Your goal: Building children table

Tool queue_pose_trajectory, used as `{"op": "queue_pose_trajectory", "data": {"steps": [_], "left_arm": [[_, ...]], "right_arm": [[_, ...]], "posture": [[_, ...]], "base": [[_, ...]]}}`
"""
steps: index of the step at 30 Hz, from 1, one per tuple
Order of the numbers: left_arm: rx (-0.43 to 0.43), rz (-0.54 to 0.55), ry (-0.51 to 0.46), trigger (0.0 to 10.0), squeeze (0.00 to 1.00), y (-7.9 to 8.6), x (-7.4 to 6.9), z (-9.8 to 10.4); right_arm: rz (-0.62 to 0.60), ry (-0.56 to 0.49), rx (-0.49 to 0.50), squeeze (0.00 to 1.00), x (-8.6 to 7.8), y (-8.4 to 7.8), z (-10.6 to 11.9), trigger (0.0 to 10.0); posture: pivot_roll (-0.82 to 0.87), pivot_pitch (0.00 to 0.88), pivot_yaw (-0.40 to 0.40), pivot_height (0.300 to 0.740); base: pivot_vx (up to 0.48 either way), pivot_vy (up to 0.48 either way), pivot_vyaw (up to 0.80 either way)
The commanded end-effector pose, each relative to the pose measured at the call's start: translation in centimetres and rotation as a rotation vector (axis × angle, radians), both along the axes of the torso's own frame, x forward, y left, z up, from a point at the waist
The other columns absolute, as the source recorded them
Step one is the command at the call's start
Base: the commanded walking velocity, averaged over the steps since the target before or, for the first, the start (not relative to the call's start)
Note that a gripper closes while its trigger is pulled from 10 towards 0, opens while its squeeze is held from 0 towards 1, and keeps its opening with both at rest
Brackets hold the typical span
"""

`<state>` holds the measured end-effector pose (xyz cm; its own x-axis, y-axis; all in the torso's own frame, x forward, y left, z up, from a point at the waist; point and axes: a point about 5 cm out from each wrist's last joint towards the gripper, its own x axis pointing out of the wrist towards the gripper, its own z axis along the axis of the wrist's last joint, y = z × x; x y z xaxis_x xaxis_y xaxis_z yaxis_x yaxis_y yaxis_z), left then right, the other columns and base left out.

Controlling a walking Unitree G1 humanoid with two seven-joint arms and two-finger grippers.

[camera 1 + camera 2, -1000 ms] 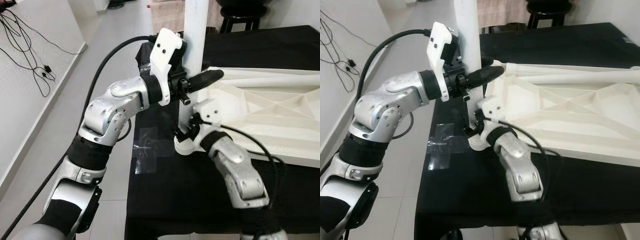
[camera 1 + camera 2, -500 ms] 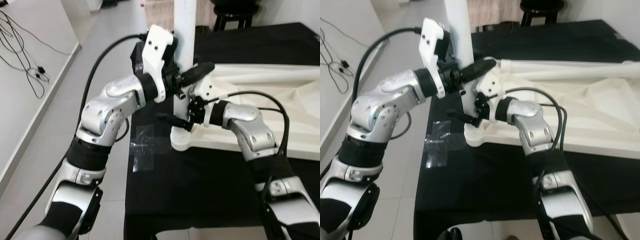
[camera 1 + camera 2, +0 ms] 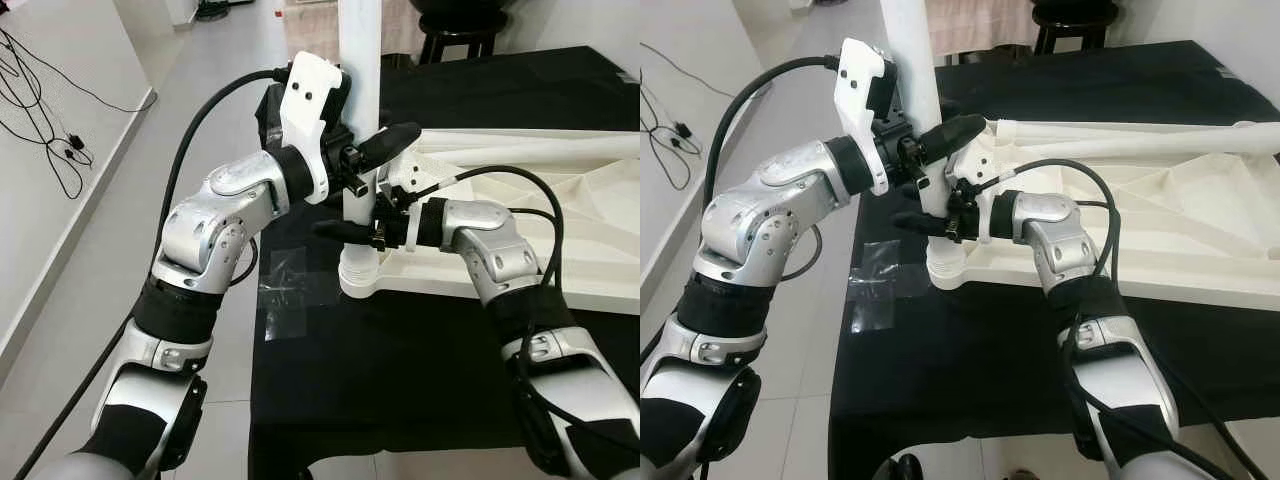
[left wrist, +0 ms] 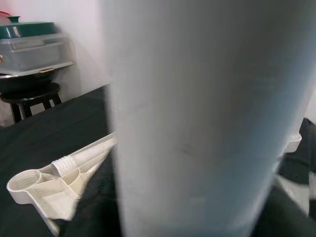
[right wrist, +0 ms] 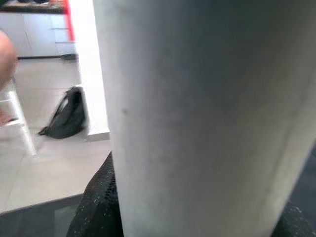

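Note:
A white table leg (image 3: 361, 60) stands upright in the corner socket (image 3: 358, 280) of the upturned white table top (image 3: 520, 190), which lies on a black-covered surface. My left gripper (image 3: 372, 150) is shut on the leg high up, one black finger (image 3: 392, 140) crossing its front. My right gripper (image 3: 352, 232) is shut on the same leg lower down, just above the socket, with a finger (image 3: 335, 230) across the front. Seen from each wrist, the leg (image 4: 197, 123) (image 5: 197, 123) is very close. A second white leg (image 3: 1120, 130) lies along the table top.
A patch of clear tape (image 3: 290, 290) sticks to the black cloth near its left edge, with grey floor beyond. Cables (image 3: 60, 120) trail by the left wall. A black stool (image 3: 460, 35) stands behind. A black backpack (image 5: 64, 121) lies on the floor.
My right gripper has risen from the socket's base and closed round the leg just above it, its arm swinging out to the right. My left gripper stays on the leg. The camera shifted slightly.

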<state>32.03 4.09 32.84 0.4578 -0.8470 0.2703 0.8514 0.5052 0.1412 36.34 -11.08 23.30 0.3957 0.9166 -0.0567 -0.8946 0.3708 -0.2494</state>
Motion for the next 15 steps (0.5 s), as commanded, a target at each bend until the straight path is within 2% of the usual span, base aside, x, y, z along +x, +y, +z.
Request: {"op": "queue_pose_trajectory", "data": {"steps": [1, 2, 3, 4, 5, 6, 8, 9, 11, 14, 15], "left_arm": [[0.016, -0.119, -0.024, 10.0, 1.0, -2.2, -1.7, 0.1], [0.012, -0.113, -0.016, 10.0, 0.0, -2.2, -1.7, 0.1], [0.008, -0.108, -0.012, 10.0, 0.0, -2.1, -1.7, 0.1], [0.008, -0.108, -0.012, 10.0, 0.0, -2.1, -1.7, 0.1], [0.004, -0.104, -0.009, 10.0, 0.0, -2.2, -1.8, 0.2], [0.002, -0.098, -0.008, 10.0, 0.0, -2.2, -1.9, 0.3], [0.002, -0.098, -0.008, 10.0, 0.0, -2.2, -1.9, 0.3], [0.001, -0.088, -0.012, 10.0, 0.0, -2.2, -2.2, 0.5], [0.002, -0.08, -0.016, 10.0, 0.0, -2.1, -2.6, 0.7], [0.004, -0.073, -0.022, 10.0, 0.0, -2.0, -3.0, 0.8], [0.007, -0.075, -0.022, 0.0, 0.0, -2.0, -2.7, 1.0]], "right_arm": [[-0.052, 0.031, -0.013, 0.0, 0.0, 1.5, -1.1, 0.0], [-0.16, 0.057, -0.005, 0.0, -0.2, 1.6, -1.9, 0.0], [-0.315, 0.066, -0.018, 0.0, -0.4, 1.8, -3.1, 0.0], [-0.315, 0.066, -0.018, 0.0, -0.4, 1.8, -3.1, 0.0], [-0.543, 0.077, -0.022, 0.0, -0.6, 1.5, -4.1, 0.0], [-0.655, 0.133, -0.009, 0.0, -2.2, 1.9, -5.4, 0.0], [-0.655, 0.133, -0.009, 0.0, -2.2, 1.9, -5.4, 0.0], [-0.685, 0.164, 0.011, 0.0, -3.6, 2.6, -5.9, 0.0], [-0.697, 0.184, 0.041, 0.0, -4.1, 2.9, -5.9, 0.0], [-0.682, 0.18, 0.061, 0.0, -4.0, 3.1, -5.5, 0.0], [-0.691, 0.17, 0.063, 0.0, -3.5, 2.9, -5.2, 0.0]], "posture": [[0.04, 0.154, 0.056, 0.74], [0.04, 0.157, 0.054, 0.74], [0.04, 0.159, 0.051, 0.74], [0.04, 0.159, 0.051, 0.74], [0.04, 0.16, 0.043, 0.74], [0.06, 0.172, 0.042, 0.74], [0.06, 0.172, 0.042, 0.74], [0.05, 0.169, 0.05, 0.74], [0.04, 0.167, 0.056, 0.74], [0.05, 0.162, 0.054, 0.74], [0.04, 0.156, 0.054, 0.74]], "base": [[0.0, 0.0, 0.0], [0.0, 0.0, 0.0], [0.0, 0.0, 0.0], [0.0, 0.0, 0.0], [0.0, 0.0, 0.0], [0.0, 0.0, 0.0], [0.0, 0.0, 0.0], [0.0, 0.0, 0.0], [0.0, 0.0, 0.0], [0.0, 0.0, 0.0], [0.0, 0.0, 0.0]]}}
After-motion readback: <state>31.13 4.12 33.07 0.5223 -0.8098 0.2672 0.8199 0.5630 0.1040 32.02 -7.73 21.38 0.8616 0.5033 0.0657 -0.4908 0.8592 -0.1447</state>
